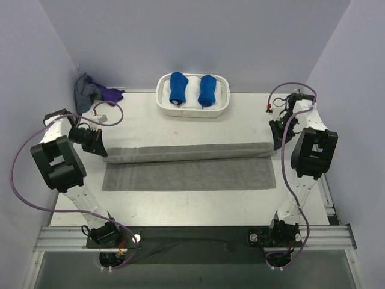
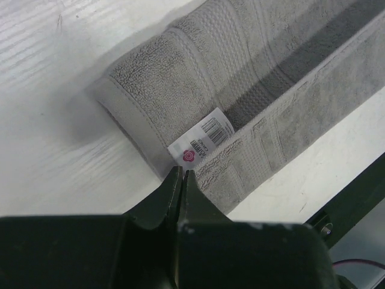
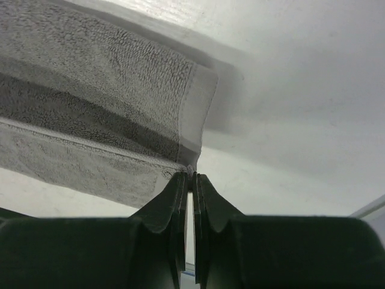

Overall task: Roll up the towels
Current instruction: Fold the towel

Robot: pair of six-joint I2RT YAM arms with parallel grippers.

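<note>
The grey towel lies lengthwise across the middle of the table. Its far part is turned over into a long fold on top of the flat near part. My left gripper is at the fold's left end, shut on the towel's edge just below a white barcode label; its tips are pressed together. My right gripper is at the fold's right end, and its tips pinch the corner of the towel.
A white basket at the back centre holds two bright blue towel bundles. A purple cloth and a grey rag lie in the back left corner. A black metal frame bar runs near the left arm.
</note>
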